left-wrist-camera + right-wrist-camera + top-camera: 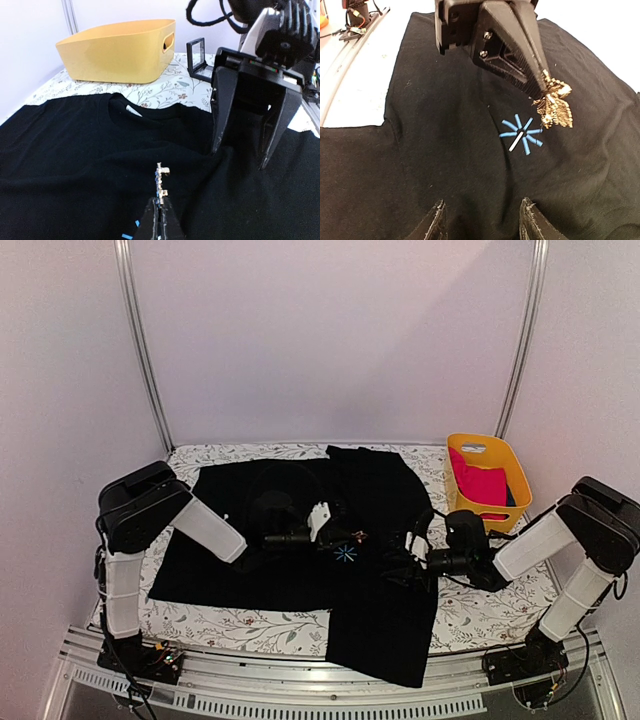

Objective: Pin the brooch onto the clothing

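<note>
Lighting is bright, diffuse and even, shadows are soft, wrist views are sharp, and the black shirt (pixel 280 580) swallows fold detail (worst from overhead).

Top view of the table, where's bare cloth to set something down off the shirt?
Bare floral cover runs between the shirt hem and the near rail, and again front right between the overhanging fabric and the right arm. Crowded: around the blue print, where the left hand holding the brooch nears the open right hand.
</note>
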`<state>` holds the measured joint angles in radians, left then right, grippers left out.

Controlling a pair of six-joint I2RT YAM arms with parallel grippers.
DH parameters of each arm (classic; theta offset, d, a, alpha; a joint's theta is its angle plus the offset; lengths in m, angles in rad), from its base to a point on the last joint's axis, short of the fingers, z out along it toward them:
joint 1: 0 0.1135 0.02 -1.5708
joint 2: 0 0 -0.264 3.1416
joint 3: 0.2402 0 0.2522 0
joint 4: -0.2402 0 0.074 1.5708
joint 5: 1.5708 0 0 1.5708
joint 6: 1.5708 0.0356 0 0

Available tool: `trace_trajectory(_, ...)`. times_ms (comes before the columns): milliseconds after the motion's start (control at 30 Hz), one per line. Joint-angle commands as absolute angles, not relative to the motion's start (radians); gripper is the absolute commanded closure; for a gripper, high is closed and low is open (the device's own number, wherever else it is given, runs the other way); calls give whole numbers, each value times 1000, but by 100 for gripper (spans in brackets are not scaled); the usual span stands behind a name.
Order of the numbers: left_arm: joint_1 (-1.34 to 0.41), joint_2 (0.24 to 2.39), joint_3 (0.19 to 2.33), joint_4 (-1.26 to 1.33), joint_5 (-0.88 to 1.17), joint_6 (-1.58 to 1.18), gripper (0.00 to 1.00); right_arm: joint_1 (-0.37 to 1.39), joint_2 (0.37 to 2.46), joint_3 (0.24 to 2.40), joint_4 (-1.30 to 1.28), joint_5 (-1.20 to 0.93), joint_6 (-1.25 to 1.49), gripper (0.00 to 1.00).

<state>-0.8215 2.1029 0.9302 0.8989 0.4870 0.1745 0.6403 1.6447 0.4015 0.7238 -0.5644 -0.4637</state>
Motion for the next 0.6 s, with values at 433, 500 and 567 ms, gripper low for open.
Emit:
trace_trajectory(433, -829, 2027, 942, 798, 505, 105, 100, 641, 1762, 522, 605, -523, -653, 59)
trace_trajectory(500, -829, 2026, 944, 787, 503, 83, 100, 646, 1776, 532, 592, -511, -656, 66)
trace_trajectory(567, -828, 2028, 959, 750, 497, 47, 100, 647, 1782, 531, 590, -505, -659, 77)
